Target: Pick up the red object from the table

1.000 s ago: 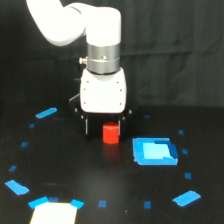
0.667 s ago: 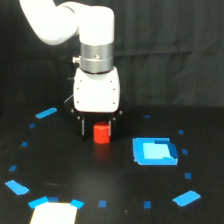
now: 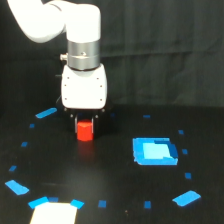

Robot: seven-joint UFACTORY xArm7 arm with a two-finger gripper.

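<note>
The red object (image 3: 85,131) is a small red-orange stubby block directly under the white gripper body in the exterior view. My gripper (image 3: 85,126) points straight down, its dark fingers (image 3: 75,121) close against both sides of the block, so it is shut on it. The block's top is hidden between the fingers. It hangs at or just above the black table (image 3: 115,190); whether it touches the surface I cannot tell.
A larger blue square patch (image 3: 155,151) lies on the table to the exterior view's right of the gripper. Small blue tape marks ring the area, such as one at the left (image 3: 46,113) and one at the lower right (image 3: 186,198). A white sheet (image 3: 55,213) lies at the bottom left.
The gripper has moved toward the exterior view's left, and the red block has moved with it between the fingers. The blue patch has not moved.
</note>
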